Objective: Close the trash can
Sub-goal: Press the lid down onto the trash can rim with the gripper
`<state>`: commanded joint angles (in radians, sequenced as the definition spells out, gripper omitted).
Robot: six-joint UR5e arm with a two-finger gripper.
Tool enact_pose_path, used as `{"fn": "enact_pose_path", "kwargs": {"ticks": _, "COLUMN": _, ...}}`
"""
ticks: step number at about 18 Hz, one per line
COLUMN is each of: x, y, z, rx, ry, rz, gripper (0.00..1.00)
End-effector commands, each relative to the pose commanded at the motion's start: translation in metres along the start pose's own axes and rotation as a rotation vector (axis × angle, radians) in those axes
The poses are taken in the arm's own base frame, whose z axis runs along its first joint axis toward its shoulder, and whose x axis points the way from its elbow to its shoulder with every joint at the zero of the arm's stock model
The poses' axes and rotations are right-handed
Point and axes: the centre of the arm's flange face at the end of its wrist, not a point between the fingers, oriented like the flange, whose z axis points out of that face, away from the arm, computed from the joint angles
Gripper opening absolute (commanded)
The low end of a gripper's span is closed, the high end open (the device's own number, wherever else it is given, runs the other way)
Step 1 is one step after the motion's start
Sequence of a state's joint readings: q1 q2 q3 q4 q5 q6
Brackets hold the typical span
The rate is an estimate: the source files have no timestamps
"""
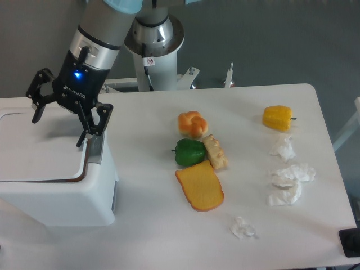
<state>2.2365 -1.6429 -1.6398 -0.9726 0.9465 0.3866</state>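
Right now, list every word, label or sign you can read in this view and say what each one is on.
White lettering on the gripper body, under the blue light: a brand name, "ROBOTIQ".
Small round red-and-white sticker on the arm base: a prohibition-type sign, too small to make out.
Trash can, its lid, the food and the crumpled tissues: no text visible.
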Motion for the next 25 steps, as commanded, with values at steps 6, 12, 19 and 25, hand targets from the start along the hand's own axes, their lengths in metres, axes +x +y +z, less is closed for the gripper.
{"fn": "enact_pose_path", "kwargs": {"ticks": 6, "x": -0.008, "y": 0.001, "z": 0.000, "rx": -0.001, "ry": -0.005, "rz": -0.010, "gripper": 1.00}}
{"fn": "enact_pose_path", "kwargs": {"ticks": 12, "x": -0.014, "y": 0.002, "z": 0.001, "rx": -0.003, "ry": -0.009, "rz": -0.020, "gripper": 1.00}}
{"fn": "enact_pose_path", "kwargs": {"ticks": 19, "x": -0.014, "y": 0.002, "z": 0.001, "rx": -0.003, "ry": -0.008, "rz": -0.022, "gripper": 1.00}}
{"fn": "enact_pose_path", "kwargs": {"ticks": 25, "x": -0.018, "y": 0.000, "z": -0.004, "rx": 0.003, "ry": -0.021, "rz": -0.024, "gripper": 1.00}}
